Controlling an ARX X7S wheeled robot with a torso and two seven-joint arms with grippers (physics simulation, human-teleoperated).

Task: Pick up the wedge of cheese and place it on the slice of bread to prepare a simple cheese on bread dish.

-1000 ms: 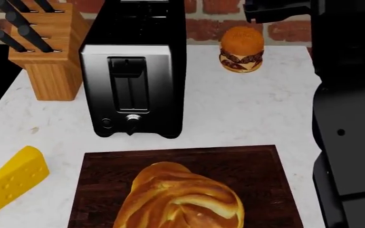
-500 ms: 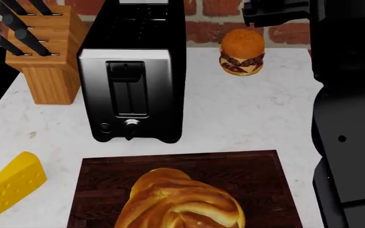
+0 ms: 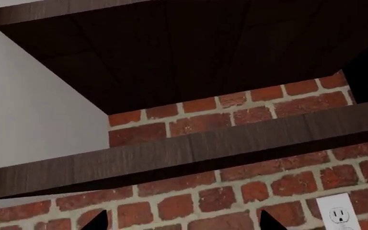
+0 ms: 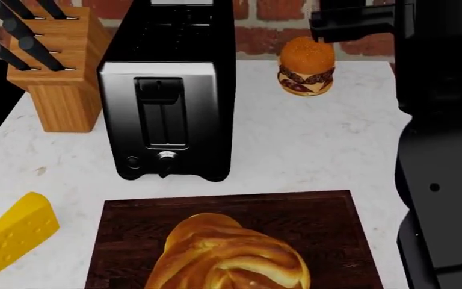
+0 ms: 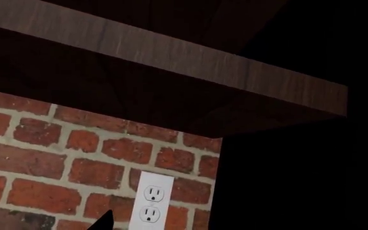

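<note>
Head view: wedge of cheese (image 4: 12,244) untouched on the counter, just left of the board bearing the slice of bread (image 4: 235,256); everything still to do; gripper states impossible to tell.

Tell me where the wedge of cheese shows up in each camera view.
Head view: wedge of cheese at lower left, on the counter beside the cutting board.
Left wrist view: not in it.
Right wrist view: not in it.
Shared landmark: the brick wall, seen in all three.
</note>
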